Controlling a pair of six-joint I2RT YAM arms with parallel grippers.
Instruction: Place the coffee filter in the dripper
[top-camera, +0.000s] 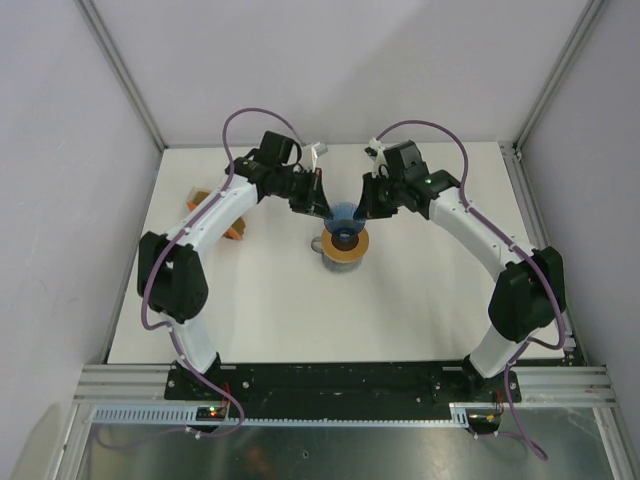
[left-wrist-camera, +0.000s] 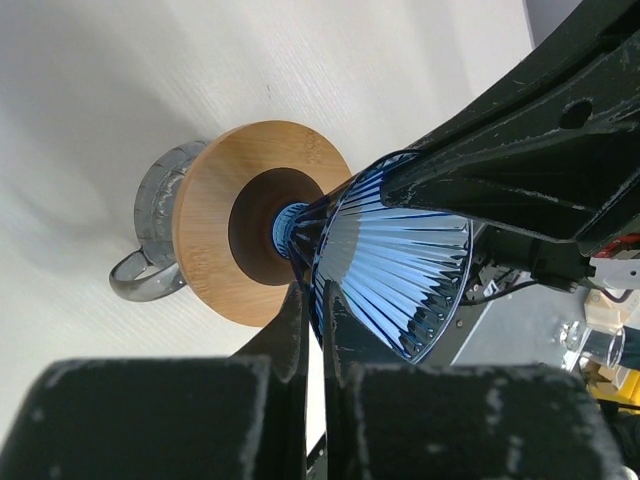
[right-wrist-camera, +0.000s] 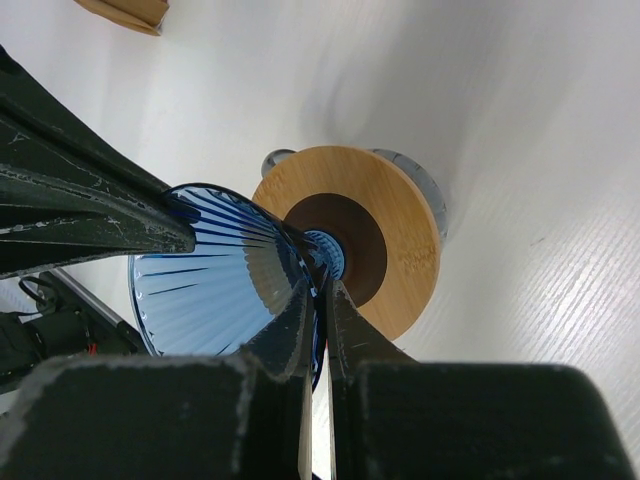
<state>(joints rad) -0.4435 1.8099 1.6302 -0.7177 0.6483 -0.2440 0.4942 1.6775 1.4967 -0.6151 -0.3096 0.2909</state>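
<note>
The translucent blue ribbed dripper (top-camera: 343, 214) stands with its narrow end at the dark hole of a wooden ring (top-camera: 352, 250) that lies on a grey mug (top-camera: 322, 246). My left gripper (left-wrist-camera: 315, 292) is shut on the dripper's (left-wrist-camera: 400, 270) rim on one side. My right gripper (right-wrist-camera: 322, 285) is shut on the rim of the dripper (right-wrist-camera: 210, 275) on the opposite side. Inside, the cone shows only its blue ribs. The coffee filter is out of view.
An orange box-like holder (top-camera: 194, 198) sits at the table's left, partly hidden behind my left arm. Its corner (right-wrist-camera: 125, 10) shows in the right wrist view. White walls and metal frame posts enclose the table on three sides.
</note>
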